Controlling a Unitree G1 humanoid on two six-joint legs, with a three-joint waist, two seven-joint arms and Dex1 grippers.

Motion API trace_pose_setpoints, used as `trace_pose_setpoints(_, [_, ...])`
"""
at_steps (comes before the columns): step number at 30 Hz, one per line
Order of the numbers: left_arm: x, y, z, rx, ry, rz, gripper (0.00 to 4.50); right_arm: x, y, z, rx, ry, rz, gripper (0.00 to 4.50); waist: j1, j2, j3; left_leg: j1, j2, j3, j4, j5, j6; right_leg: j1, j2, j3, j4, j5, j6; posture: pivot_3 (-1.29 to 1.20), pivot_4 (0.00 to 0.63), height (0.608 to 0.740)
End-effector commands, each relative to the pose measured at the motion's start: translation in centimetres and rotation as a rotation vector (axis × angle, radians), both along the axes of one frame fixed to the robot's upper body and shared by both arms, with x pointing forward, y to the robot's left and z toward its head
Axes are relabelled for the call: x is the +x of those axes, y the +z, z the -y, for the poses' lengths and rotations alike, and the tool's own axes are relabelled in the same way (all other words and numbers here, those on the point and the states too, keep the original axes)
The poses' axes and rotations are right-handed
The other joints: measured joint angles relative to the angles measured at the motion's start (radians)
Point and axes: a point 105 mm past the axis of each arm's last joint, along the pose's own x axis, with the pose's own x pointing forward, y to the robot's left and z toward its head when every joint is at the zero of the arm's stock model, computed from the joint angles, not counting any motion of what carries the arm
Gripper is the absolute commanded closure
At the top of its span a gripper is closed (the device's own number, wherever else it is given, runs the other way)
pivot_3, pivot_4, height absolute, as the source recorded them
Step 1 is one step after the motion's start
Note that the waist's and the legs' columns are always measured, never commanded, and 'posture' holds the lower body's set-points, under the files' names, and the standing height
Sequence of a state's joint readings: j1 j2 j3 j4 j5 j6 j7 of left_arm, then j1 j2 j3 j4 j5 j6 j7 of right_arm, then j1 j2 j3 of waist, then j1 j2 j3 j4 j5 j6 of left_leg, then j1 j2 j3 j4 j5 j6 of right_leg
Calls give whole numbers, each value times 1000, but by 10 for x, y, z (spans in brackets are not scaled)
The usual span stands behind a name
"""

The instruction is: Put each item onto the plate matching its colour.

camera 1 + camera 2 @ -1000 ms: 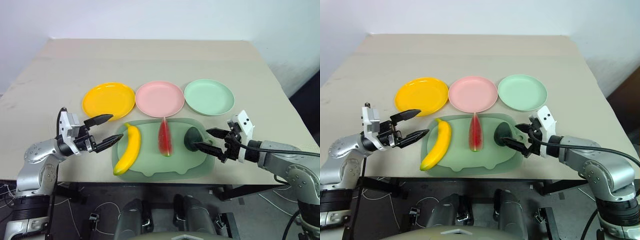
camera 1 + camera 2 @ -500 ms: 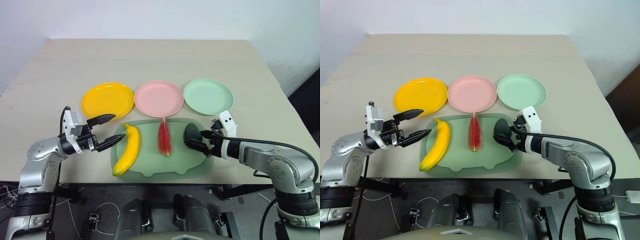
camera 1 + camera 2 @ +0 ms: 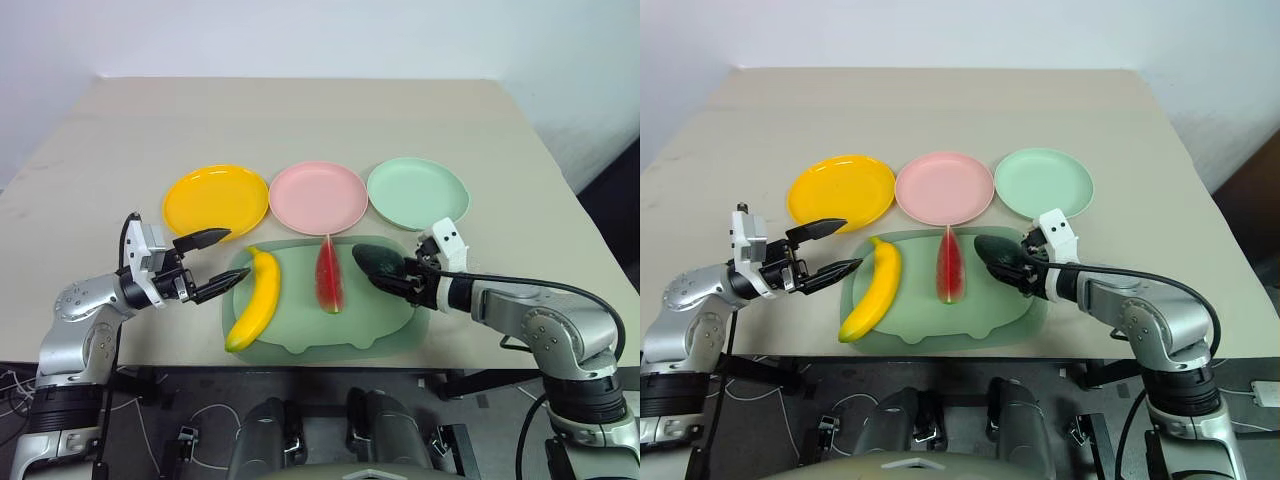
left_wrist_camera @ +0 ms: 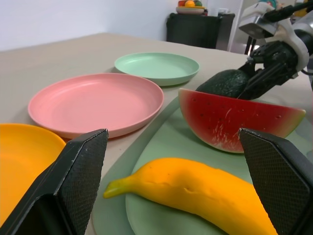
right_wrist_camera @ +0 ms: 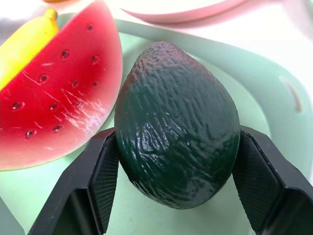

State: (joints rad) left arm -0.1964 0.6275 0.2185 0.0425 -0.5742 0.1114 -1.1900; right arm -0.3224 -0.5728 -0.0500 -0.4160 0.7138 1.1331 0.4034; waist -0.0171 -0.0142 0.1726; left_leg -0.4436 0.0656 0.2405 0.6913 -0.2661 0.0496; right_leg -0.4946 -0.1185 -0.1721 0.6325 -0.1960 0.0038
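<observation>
Avocado (image 5: 178, 125), a small dark green toy, is clamped between the two black fingers of the right gripper (image 3: 398, 280) over the 3 o'clock end of a rounded pale green mat (image 3: 300, 335). On that mat a red watermelon wedge (image 3: 329, 275) with green rind stands at the centre and a curved yellow banana (image 3: 256, 297) lies toward 9 o'clock. No brand, label or writing can be read on any of them.

Beyond the mat, toward 12 o'clock, three round plates sit in a row: yellow plate (image 3: 216, 200), pink plate (image 3: 319, 197), light green plate (image 3: 417, 193). All three are bare, and neighbours almost touch.

At 9 o'clock the left gripper (image 3: 222, 262) hovers just beside the mat's edge, fingers spread wide and holding nothing.

Everything rests on a beige table (image 3: 300, 115), whose far half is bare, with a pale wall behind it. The mat's near edge lies close to the table's front edge.
</observation>
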Motion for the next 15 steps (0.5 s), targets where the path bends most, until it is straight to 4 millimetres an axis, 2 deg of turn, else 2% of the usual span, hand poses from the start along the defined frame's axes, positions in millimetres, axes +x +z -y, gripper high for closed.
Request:
trace_pose_setpoints(1, [0, 7, -4, 15, 21, 43, 0, -1, 17, -1, 4, 36, 91, 1526, 0, 0, 0, 0, 0, 0, 0, 0, 0, 0, 0, 0, 0, 0, 0, 0, 150, 696])
trace_pose_setpoints(4, [0, 8, -5, 5, 29, 44, 0, 6, 40, 4, 35, 10, 193, 1526, 0, 0, 0, 0, 0, 0, 0, 0, 0, 0, 0, 0, 0, 0, 0, 0, 150, 696])
trace_pose_setpoints(6, [0, 8, -6, 5, 35, 46, 0, 22, 58, 16, 52, -54, 261, 1526, 0, 0, 0, 0, 0, 0, 0, 0, 0, 0, 0, 0, 0, 0, 0, 0, 150, 696])
trace_pose_setpoints(8, [0, 8, -6, 5, 38, 48, 0, 34, 67, 24, 52, -92, 290, 1526, -1, 0, 0, 0, 0, 1, 0, 0, 0, 0, 0, 1, 0, 0, 0, 0, 150, 696])
trace_pose_setpoints(11, [-2, 8, -6, 7, 44, 50, 0, 60, 69, 38, 5, -154, 311, 1526, -3, 0, 0, 0, 0, 1, 0, 0, 0, 0, 0, 1, 0, 0, 0, 0, 150, 696])
trace_pose_setpoints(13, [-5, 7, -6, 8, 50, 50, 0, 83, 61, 49, -62, -199, 311, 1526, -4, 0, 0, 0, 0, 1, -1, 0, 0, -1, 0, 1, 0, 0, 0, 0, 150, 696])
trace_pose_setpoints(15, [-6, 7, -6, 7, 53, 49, 0, 96, 55, 55, -105, -221, 305, 1526, -6, 0, 0, 0, 0, 2, -1, 0, 0, -1, 0, 1, 0, 0, 0, 0, 150, 696])
